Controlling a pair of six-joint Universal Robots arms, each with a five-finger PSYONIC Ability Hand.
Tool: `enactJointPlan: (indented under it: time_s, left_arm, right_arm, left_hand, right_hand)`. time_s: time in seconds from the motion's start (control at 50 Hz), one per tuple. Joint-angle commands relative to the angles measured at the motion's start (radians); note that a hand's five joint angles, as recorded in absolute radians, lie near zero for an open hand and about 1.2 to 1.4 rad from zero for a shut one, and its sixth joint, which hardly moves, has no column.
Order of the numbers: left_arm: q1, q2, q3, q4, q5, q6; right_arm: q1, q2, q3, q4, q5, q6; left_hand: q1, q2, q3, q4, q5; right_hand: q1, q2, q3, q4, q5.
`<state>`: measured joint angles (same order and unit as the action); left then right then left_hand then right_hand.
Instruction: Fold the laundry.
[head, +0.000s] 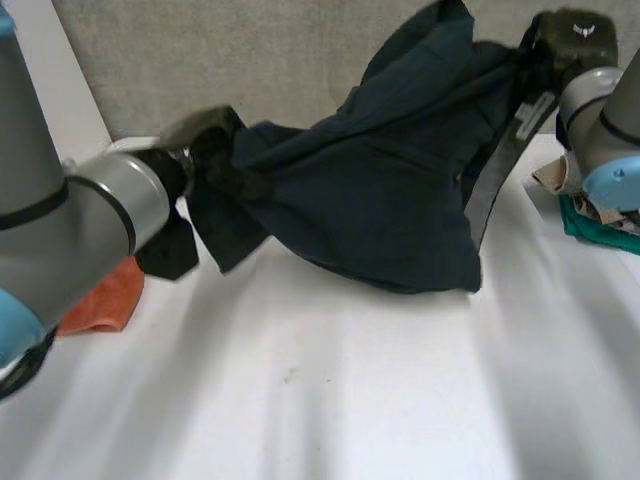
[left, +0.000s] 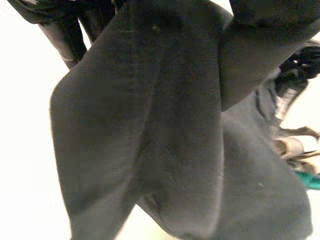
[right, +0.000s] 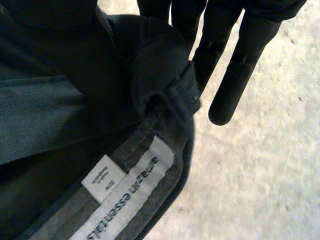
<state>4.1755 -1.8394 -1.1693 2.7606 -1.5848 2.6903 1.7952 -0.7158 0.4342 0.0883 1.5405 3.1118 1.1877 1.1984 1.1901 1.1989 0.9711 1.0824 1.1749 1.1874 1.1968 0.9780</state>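
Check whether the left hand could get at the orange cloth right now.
Probably not yet. The orange cloth lies on the table beside the left arm, but the left hand is shut on the dark blue trousers, held up with the right hand; it would have to let go first.

white label (right: 129, 196) on dark garment (right: 50, 105), "amazon essentials"

garment (head: 380, 190): dk twill cloth, matt | table (head: 330, 400): smooth, matt | label (right: 125, 197): woven
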Motion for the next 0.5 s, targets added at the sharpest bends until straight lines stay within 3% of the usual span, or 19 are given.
enactJointPlan:
  time_s: [0.02,0.14,0.16,0.18,0.22,0.24,0.26,0.34,0.42,0.5]
  left_arm:
    - [-0.006,-0.144,-0.073,0.085,-0.01,-0.106]
    - [0.014,-0.317,-0.004,0.163,-0.086,-0.026]
    - [0.02,-0.342,0.012,0.169,-0.092,-0.017]
    - [0.025,-0.388,0.055,0.181,-0.101,0.006]
    - [0.029,-0.432,0.101,0.194,-0.106,0.028]
    - [0.032,-0.452,0.124,0.201,-0.107,0.037]
    - [0.037,-0.492,0.176,0.217,-0.104,0.055]
    - [0.045,-0.56,0.293,0.235,-0.086,0.112]
    - [0.049,-0.54,0.336,0.231,-0.081,0.166]
    - [0.051,-0.451,0.281,0.238,-0.086,0.235]
  right_arm:
    - [0.07,0.36,-0.321,-0.016,-0.145,-0.005]
    - [0.078,0.391,-0.108,-0.263,-0.122,-0.077]
    - [0.078,0.392,-0.088,-0.294,-0.116,-0.085]
    - [0.079,0.401,-0.062,-0.347,-0.106,-0.097]
    - [0.079,0.411,-0.052,-0.372,-0.096,-0.114]
    - [0.079,0.412,-0.054,-0.372,-0.089,-0.123]
    - [0.078,0.414,-0.061,-0.366,-0.073,-0.139]
    - [0.072,0.374,-0.061,-0.334,-0.011,-0.15]
    - [0.069,0.271,-0.013,-0.235,0.042,-0.159]
    - [0.059,0.097,0.128,-0.081,0.021,-0.189]
  left_hand:
    - [0.209,0.198,0.206,0.197,0.251]
    - [0.209,0.198,0.206,0.197,0.251]
    - [0.209,0.198,0.206,0.197,0.251]
    - [0.209,0.198,0.206,0.197,0.251]
    - [0.209,0.198,0.206,0.197,0.251]
    - [0.209,0.198,0.206,0.197,0.251]
    - [-0.053,-0.063,-0.055,-0.064,-0.011]
    - [-0.746,-0.757,-0.749,-0.757,-0.704]
    - [-0.985,-0.996,-0.988,-0.996,-0.943]
    - [-1.013,-1.024,-1.016,-1.024,-0.971]
  right_hand:
    - [0.314,0.221,0.209,0.199,0.244]
    - [0.314,0.221,0.209,0.199,0.244]
    - [0.104,0.012,-0.001,-0.01,0.034]
    - [-0.372,-0.464,-0.477,-0.486,-0.442]
    - [-0.885,-0.977,-0.99,-0.999,-0.955]
    - [-0.908,-1.0,-1.013,-1.022,-0.978]
    - [-0.908,-1.0,-1.013,-1.022,-0.978]
    - [-0.908,-1.0,-1.013,-1.022,-0.978]
    - [-0.908,-1.0,-1.013,-1.022,-0.978]
    - [-0.908,-1.0,-1.013,-1.022,-0.978]
